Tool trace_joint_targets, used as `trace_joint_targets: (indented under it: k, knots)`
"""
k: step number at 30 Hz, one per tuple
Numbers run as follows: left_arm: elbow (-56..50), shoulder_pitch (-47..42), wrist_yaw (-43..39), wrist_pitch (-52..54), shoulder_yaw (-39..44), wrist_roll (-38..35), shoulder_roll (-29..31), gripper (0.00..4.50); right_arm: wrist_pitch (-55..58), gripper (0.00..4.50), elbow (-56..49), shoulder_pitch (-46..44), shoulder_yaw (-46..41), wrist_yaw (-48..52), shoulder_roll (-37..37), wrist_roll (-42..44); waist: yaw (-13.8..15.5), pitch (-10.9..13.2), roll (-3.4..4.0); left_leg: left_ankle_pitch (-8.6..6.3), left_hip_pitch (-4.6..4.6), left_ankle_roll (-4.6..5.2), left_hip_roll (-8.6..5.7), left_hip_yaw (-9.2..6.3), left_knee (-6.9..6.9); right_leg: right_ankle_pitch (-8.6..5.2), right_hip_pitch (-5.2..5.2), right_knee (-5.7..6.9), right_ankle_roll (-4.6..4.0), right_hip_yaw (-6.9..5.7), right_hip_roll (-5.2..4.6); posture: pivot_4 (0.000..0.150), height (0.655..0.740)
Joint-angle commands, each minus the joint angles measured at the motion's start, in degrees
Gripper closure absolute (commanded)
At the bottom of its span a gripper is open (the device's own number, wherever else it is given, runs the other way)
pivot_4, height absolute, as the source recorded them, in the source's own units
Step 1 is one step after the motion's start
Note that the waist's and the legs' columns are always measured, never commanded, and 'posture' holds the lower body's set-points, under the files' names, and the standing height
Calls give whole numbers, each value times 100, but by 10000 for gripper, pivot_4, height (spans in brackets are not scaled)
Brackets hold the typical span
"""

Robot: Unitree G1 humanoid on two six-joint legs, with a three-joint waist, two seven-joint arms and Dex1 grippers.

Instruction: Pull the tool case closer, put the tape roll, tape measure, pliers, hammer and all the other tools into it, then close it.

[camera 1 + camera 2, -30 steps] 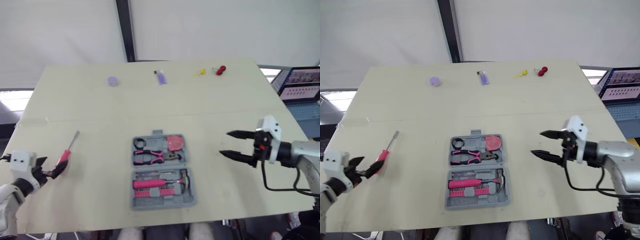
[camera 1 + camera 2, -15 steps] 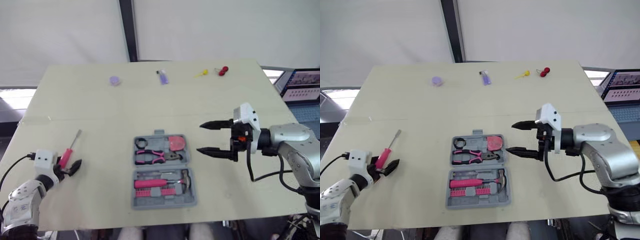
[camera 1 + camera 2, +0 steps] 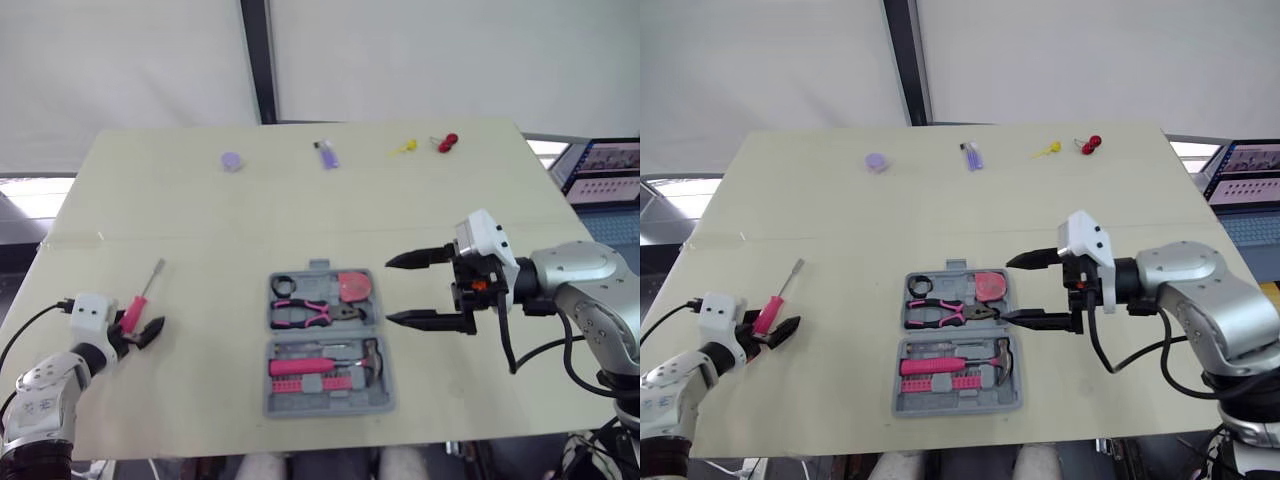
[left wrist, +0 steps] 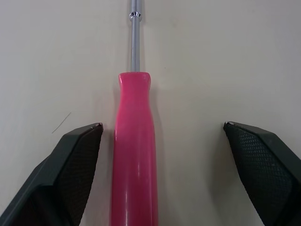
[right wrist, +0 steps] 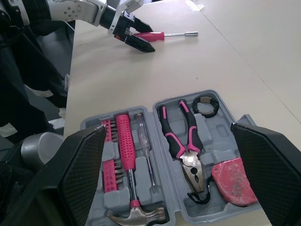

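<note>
The grey tool case [image 3: 322, 334] lies open in the middle of the table. It holds a black tape roll [image 3: 280, 285], a pink tape measure [image 3: 350, 285], pliers [image 3: 305, 312] and a hammer [image 3: 320, 365]. A pink-handled screwdriver [image 3: 133, 310] lies on the table at the left. My left gripper [image 3: 140, 325] is open with its fingers on either side of the handle [image 4: 134, 155], one finger close to it and the other well apart. My right gripper [image 3: 389, 291] is open just right of the case's far half, holding nothing.
Small items lie along the table's far edge: a purple disc [image 3: 231, 160], a purple piece [image 3: 325, 155], a yellow piece [image 3: 400, 147] and a red piece [image 3: 445, 141]. A laptop [image 3: 605, 165] stands beyond the right edge. The case sits close to the front edge.
My right gripper has swung left from the table's right side to the edge of the case. My left gripper has come down around the screwdriver handle.
</note>
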Motion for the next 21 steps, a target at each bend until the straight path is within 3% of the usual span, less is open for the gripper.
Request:
trace_joint_targets:
  k: [1,11,15,19,21]
  knots:
    - [186,0,-12,144,-79,54,79,819,-20,0,-190,-141,-15,36,31,144,16,0,0,0,0,0,0,0,0,0,0,0,0,0,0,1500,7400]
    - [619,-342,-29,47,-312,239,169,819,-32,0,-149,-194,11,-53,109,66,89,-3,7,0,0,-1,0,0,8,0,0,6,0,1,0,1500,7400]
    - [723,-417,-32,54,-434,271,237,18090,-60,0,-105,-205,31,-45,137,28,82,-3,8,0,1,-1,0,0,8,0,0,6,0,1,0,1500,7400]
    - [783,-434,-42,99,-479,264,270,38659,-103,0,-62,-196,53,-42,154,-6,63,-4,10,0,2,-1,0,1,6,0,-1,6,0,1,1,1500,7400]
    - [798,-418,-37,103,-480,259,277,38448,-118,0,-42,-196,59,-43,159,-9,62,-4,10,0,3,-1,0,2,4,0,-1,6,0,1,1,1500,7400]
